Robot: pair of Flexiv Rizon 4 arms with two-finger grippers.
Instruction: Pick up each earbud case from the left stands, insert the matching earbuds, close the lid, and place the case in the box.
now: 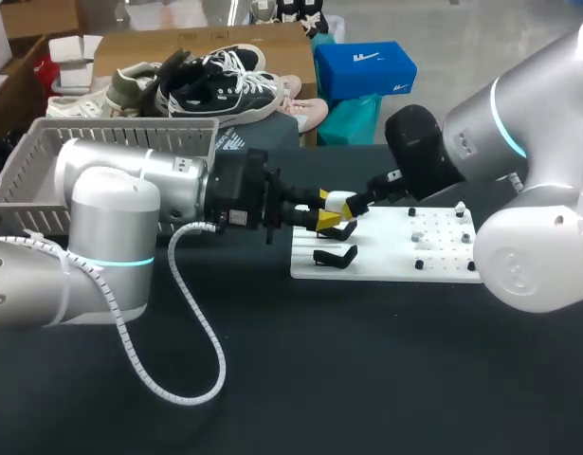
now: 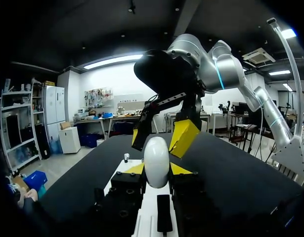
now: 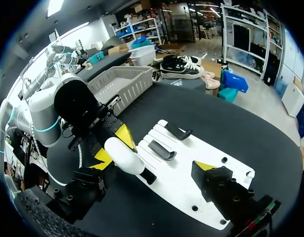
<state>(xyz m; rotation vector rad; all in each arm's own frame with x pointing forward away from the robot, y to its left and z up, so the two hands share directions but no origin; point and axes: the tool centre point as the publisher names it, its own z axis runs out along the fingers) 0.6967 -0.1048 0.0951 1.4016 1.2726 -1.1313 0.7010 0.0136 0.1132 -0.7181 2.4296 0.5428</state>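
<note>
A smooth white earbud case (image 1: 340,201) hangs just above the left end of the white board (image 1: 395,248). My left gripper (image 1: 329,209) is shut on the case (image 2: 156,160), which stands upright between its yellow tips. My right gripper (image 1: 359,203) meets it from the far side, open wide, its yellow fingers (image 2: 184,138) spread above the case. In the right wrist view the case (image 3: 123,155) lies close to one of my right gripper's (image 3: 154,163) fingers, apart from the other. Two black stands (image 1: 336,256) on the board are bare. Small earbuds (image 1: 416,235) sit among pegs at the board's right.
A grey slatted basket (image 1: 101,161) stands at the back left of the black table (image 1: 367,379). My left arm's white coiled cable (image 1: 191,332) loops over the table's front. Shoes and boxes lie behind the table.
</note>
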